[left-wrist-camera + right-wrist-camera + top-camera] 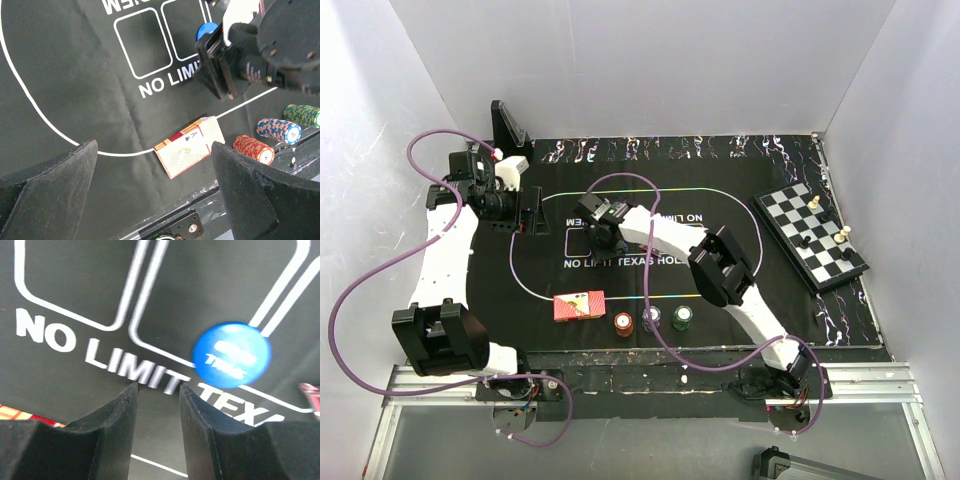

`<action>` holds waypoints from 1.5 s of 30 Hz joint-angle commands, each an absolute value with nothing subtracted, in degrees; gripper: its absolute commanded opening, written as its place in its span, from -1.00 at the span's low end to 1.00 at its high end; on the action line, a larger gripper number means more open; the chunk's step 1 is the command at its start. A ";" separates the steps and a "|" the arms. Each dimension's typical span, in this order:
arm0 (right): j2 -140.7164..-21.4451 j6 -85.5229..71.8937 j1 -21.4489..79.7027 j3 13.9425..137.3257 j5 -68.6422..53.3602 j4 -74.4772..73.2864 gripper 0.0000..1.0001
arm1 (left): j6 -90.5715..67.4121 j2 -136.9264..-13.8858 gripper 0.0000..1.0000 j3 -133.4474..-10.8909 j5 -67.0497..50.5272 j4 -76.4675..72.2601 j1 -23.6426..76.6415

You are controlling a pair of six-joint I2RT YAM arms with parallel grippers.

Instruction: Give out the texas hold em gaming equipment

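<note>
from above, one black mat (720, 170) printed with a white oval covers the table. near its near edge lies one pile of red cards (579, 305), with three stacks of chips in a row just to the right of it: a red stack (623, 324), a blue stack (651, 318) and a green stack (681, 317), close together but apart. one chessboard (810, 235) sits askew at the right side of the mat, and about six small pieces can be made out on it, three pale and three dark. two arms are in view; the left gripper (532, 212) hangs over the left end of the oval and the right gripper (588, 222) hangs over the printed words inside the oval, well apart from the cards. in the left wrist view the left gripper's two fingers (55, 185) stand wide apart at the bottom corners with nothing between them but the mat. the one pile of cards lies on the mat beyond them, slightly fanned, an ace mark showing on one card, and the three stacks lie to its right. the right gripper is low over the mat there, with one blue disc (205, 31) half hidden just behind it. in the right wrist view the right gripper's two fingers (112, 425) are parted by a narrow gap, holding nothing, above the white lettering. the one blue disc lies flat on the mat just ahead and to the right of them, not touching, its white print blurred.
</note>
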State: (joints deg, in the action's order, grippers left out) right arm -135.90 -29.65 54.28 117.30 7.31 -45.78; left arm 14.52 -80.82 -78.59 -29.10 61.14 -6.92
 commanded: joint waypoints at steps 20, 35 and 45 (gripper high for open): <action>-102.76 -33.40 37.28 89.84 6.50 -39.46 0.44 | 21.27 -92.62 0.96 -84.90 -29.09 56.26 8.69; -87.19 -35.16 27.86 75.59 4.22 -36.92 0.39 | 29.09 -114.33 0.96 -94.30 -28.48 47.55 23.81; -86.22 -35.25 26.81 74.44 0.44 -35.60 0.30 | 32.78 -119.18 0.93 -92.73 -20.83 42.54 28.21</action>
